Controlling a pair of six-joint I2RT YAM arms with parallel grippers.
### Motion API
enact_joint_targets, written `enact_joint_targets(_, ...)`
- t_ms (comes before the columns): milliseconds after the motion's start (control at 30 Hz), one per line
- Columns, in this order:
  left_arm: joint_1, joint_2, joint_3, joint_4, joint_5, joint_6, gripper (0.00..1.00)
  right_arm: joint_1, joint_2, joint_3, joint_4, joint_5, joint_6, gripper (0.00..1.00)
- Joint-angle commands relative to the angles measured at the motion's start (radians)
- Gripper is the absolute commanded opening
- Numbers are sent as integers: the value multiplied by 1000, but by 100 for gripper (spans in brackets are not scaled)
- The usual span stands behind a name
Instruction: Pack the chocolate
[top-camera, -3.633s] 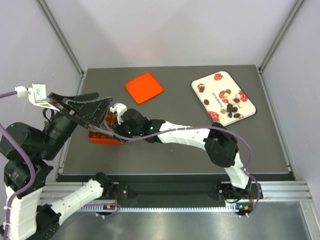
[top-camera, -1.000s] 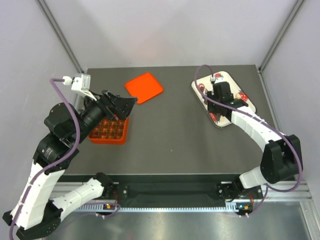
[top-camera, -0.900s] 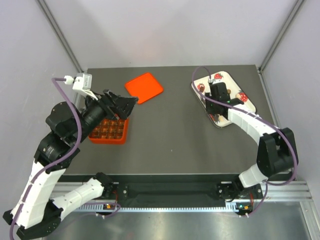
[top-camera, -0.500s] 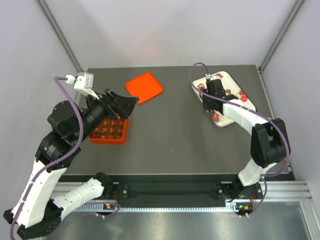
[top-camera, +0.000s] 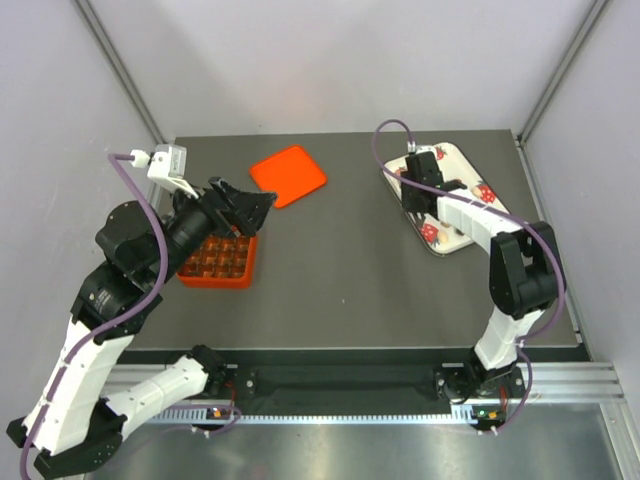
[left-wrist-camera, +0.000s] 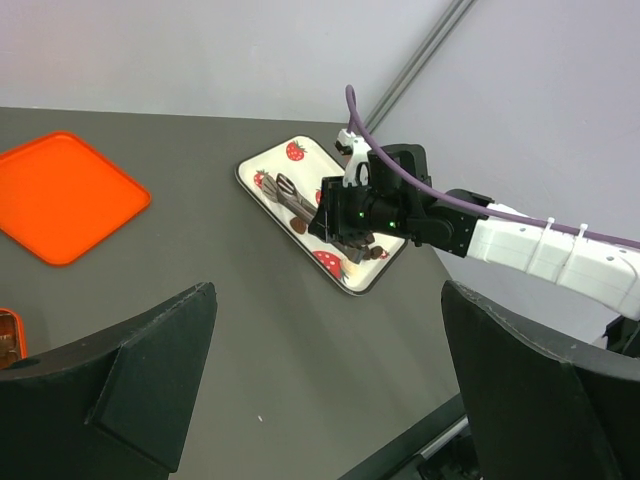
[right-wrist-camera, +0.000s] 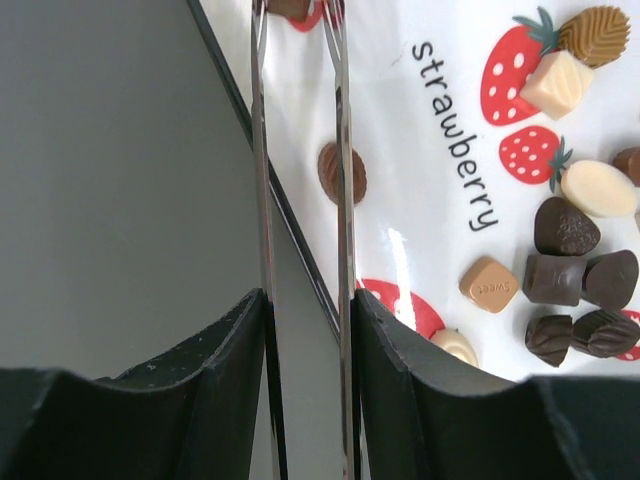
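Note:
Several chocolates (right-wrist-camera: 570, 270), dark brown, tan and cream, lie on a white strawberry-print tray (right-wrist-camera: 390, 100) at the table's far right (top-camera: 490, 205). One dark round piece (right-wrist-camera: 342, 172) sits alone near the tray's left rim. My right gripper (right-wrist-camera: 305, 400) is shut on metal tongs (right-wrist-camera: 300, 150), whose two blades run over the tray's left edge and out of the top of the right wrist view. In the left wrist view the tongs (left-wrist-camera: 288, 192) reach over the tray's far-left end. My left gripper (left-wrist-camera: 330, 380) hangs open and holds nothing, above the orange compartment box (top-camera: 215, 258).
A flat orange lid (top-camera: 288, 175) lies at the back centre-left of the dark table. The box's compartments look empty. Grey walls enclose the table on three sides.
My right arm has swung with the tongs from beside the orange box toward the tray's far-left end. The left arm has moved down and to the right and stays open.

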Motion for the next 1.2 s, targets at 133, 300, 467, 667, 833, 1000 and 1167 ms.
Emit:
enact_joint_targets(133,3,-3,0,50,-15,19,99,-9,30,88,18,40,10,39)
enact_joint_targets(300,3,-8,0,48,-19,22,99,-9,51,114,20,41,-1,39)
enact_joint_targets(467,4,-9,-3,47,-25,24,99,-9,67,126,11,37,-2,39)
enact_joint_targets(667,3,-6,-1,47,-25,24,99,-7,61,112,9,37,-12,34)
enact_joint_targets(833,4,-9,-1,48,-24,24,99,-7,27,105,5,37,-27,31)
enact_joint_targets(1000,3,-12,-4,50,-22,20,99,-9,-27,106,-11,29,-39,30)
enact_joint_targets(1167,3,-12,-9,53,-10,13,99,-9,-93,97,-23,6,-38,30)
